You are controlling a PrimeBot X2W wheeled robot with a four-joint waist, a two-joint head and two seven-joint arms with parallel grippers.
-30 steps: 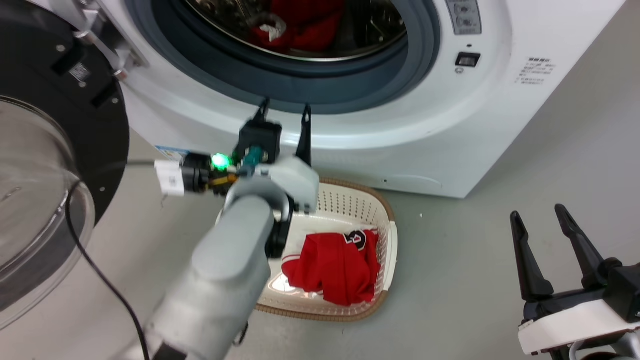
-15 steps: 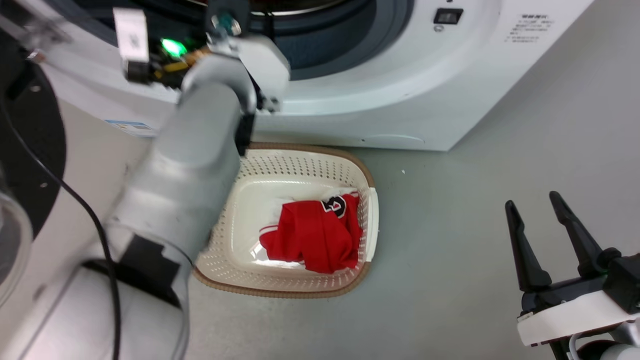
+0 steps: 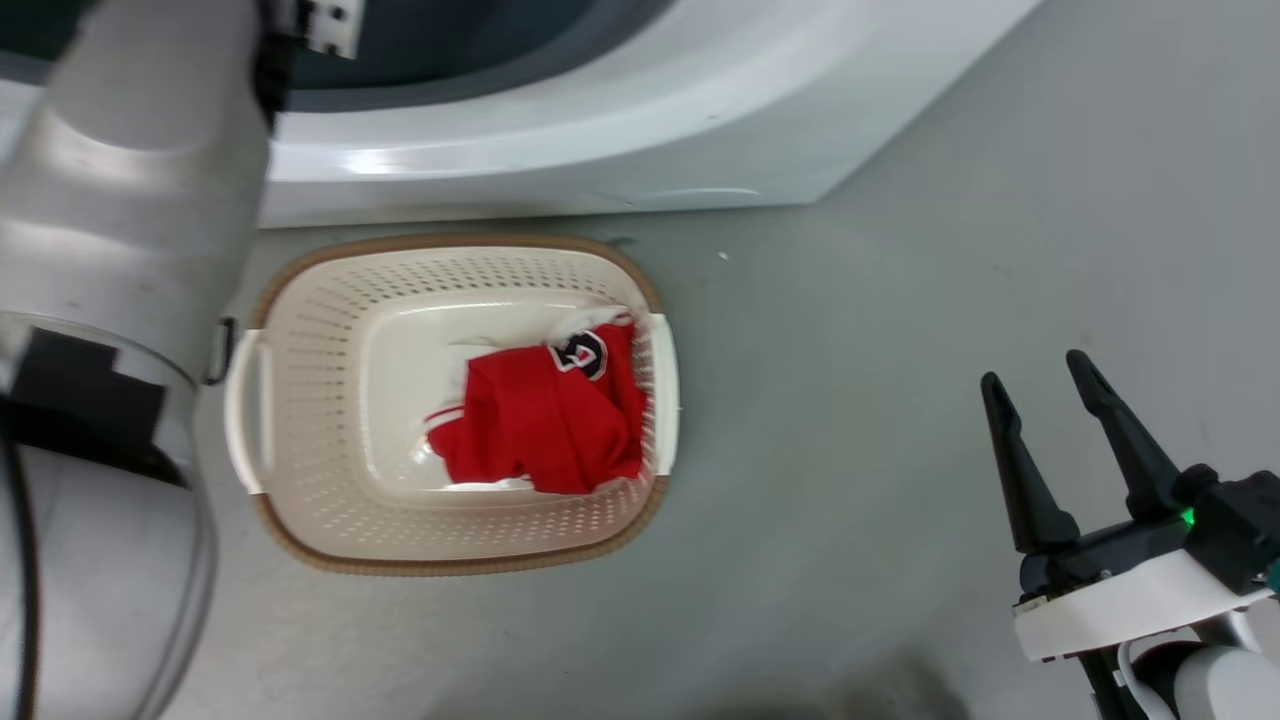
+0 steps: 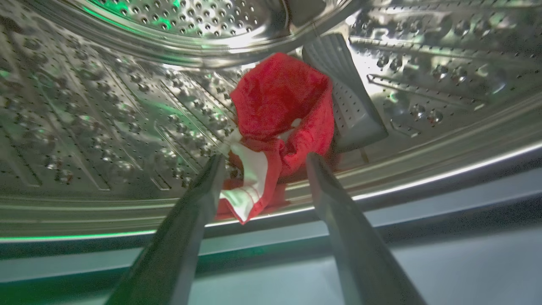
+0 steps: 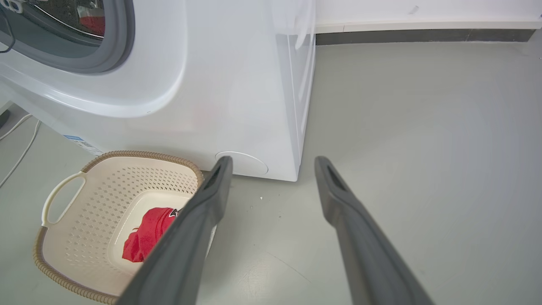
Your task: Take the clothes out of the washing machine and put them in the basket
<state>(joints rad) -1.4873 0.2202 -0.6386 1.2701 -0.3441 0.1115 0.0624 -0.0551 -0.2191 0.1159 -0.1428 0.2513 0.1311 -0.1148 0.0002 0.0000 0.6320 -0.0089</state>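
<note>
Inside the washing machine's [image 5: 237, 84] steel drum [image 4: 106, 106] lies a red garment with white trim [image 4: 279, 114]. My left gripper [image 4: 262, 159] is open at the drum's mouth, its fingertips on either side of the garment's near white edge, not closed on it. The left forearm [image 3: 130, 160] reaches into the porthole. Another red garment with a black-and-white number [image 3: 545, 415] lies in the cream basket [image 3: 300, 420] on the floor in front of the machine [image 3: 560, 120]. My right gripper [image 3: 1040, 390] is open and empty over the floor at the right.
Grey floor [image 3: 850, 300] spreads to the right of the basket and machine. A dark skirting [image 5: 423, 36] runs along the wall behind. Cables [image 5: 17, 140] lie on the floor left of the machine.
The head camera has tilted down, so the machine has slid up and the basket has moved up and to the left. My left arm has reached from the machine's front into the drum. The right gripper stays open.
</note>
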